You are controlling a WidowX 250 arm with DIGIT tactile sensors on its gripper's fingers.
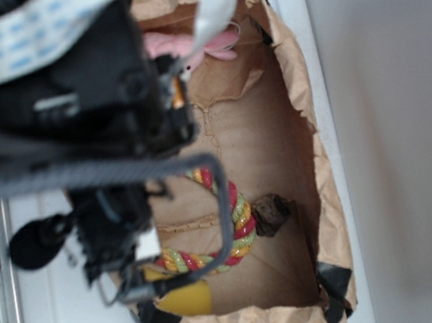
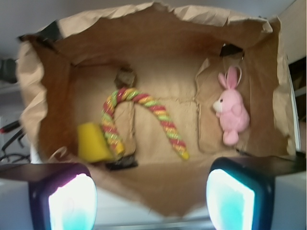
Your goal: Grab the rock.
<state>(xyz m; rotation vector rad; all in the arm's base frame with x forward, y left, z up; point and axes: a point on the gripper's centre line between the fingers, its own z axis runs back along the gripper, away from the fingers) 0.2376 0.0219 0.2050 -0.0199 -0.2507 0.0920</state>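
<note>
— Looking into the paper box [image 2: 53, 100], what do you see?

— The rock [image 2: 125, 76] sits on the brown floor, near the far wall. It is small, dark and bumpy. It is right by the top of the rope's [image 2: 144, 103] bend, just beside it or maybe touching.

— What does the rope look like?

— It is red, yellow and green, and it bends like an upside-down U. One end lies by the yellow block [image 2: 93, 143]. The other end points toward the near wall.

— Is there a toy too?

— Yes, a pink bunny [image 2: 231, 111] lies on the other side of the box, well apart from the rock.

— Where is the gripper [image 2: 151, 199]?

— It is up above the box, on the near side. Its two fingers [image 2: 72, 201] are spread wide with nothing between them. They glow a pale blue-green. It is not touching the rock.

— And from the other camera?

— The black arm [image 1: 74, 100] covers much of the box [image 1: 329, 218] there. The rock [image 1: 271, 214] shows just past the rope [image 1: 239, 222], out in the clear. The block [image 1: 187, 297] peeks out low down, and a bit of the bunny [image 1: 186, 45] shows at the top.
</note>
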